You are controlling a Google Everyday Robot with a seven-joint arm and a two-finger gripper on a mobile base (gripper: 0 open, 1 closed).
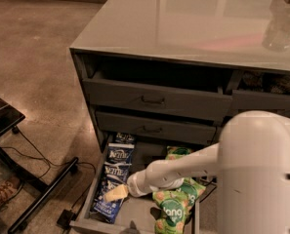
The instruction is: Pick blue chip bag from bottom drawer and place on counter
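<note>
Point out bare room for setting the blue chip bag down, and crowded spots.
The counter is bare across its left and middle; a clear object sits far right. The bottom drawer is crowded: blue chip bags along the left wall, green bags right, a thin floor strip between. The hand is at the blue bags.

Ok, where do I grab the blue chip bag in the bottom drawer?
From above, across the narrow width of the front blue chip bag: it lies flat along the left wall of the bottom drawer, and the hand is over it.
</note>
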